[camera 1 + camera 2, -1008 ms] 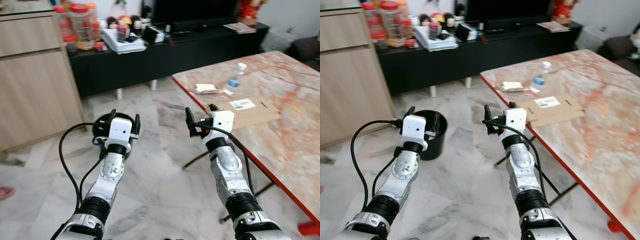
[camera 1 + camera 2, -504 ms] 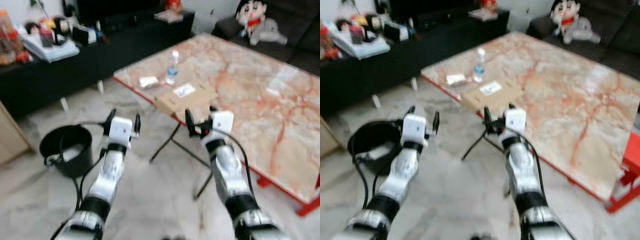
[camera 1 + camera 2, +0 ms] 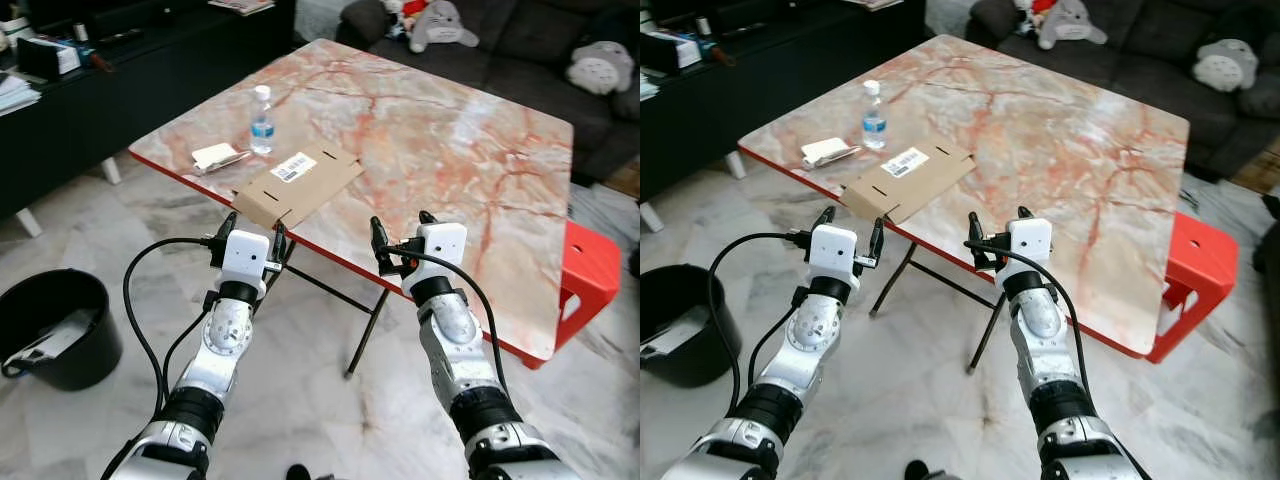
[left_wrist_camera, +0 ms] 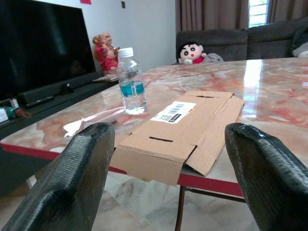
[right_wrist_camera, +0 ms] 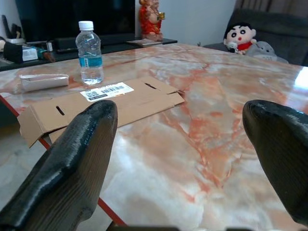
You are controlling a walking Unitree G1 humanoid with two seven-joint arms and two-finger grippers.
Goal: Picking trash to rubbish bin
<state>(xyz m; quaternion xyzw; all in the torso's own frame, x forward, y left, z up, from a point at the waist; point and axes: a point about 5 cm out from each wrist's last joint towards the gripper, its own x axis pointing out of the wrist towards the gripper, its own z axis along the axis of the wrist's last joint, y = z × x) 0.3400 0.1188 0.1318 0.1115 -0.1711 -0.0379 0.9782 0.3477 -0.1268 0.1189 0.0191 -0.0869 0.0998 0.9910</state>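
Rubbish bin [image 3: 50, 325]: black, round, standing on the floor off my left side, well apart from the worktop [image 3: 480, 150]; something pale already lies inside it.

Left jaws [image 3: 250, 236]: fingers apart, nothing held, raised in front of the worktop's near left edge and short of it.

Trash on the worktop, all gathered toward its left corner:

- Crumpled white wrapper [image 3: 215, 156] — nearest the left edge. Judged very light and soft; it should crush under a pinch, so any grip across its bulk ought to serve.
- Water bottle [image 3: 261, 120] — upright, just beyond the wrapper, capped, clear. Judged light if mostly empty, which I cannot tell; smooth thin plastic, likely slippery and easily tipped. Best taken around the mid-body near the label, fingers level.
- Flattened cardboard box [image 3: 298, 185] — brown, with a white barcode label, lying flat with one end overhanging the near left edge. Judged light and stiff in plane, yet bendable along its creases. The overhanging end is the sensible hold: one finger above, one below.

Right jaws [image 3: 400, 242]: fingers apart, nothing held, raised before the worktop's near edge, to the right of the cardboard.

The left jaws sit closest to the overhanging cardboard end, so that piece looks like the first candidate.
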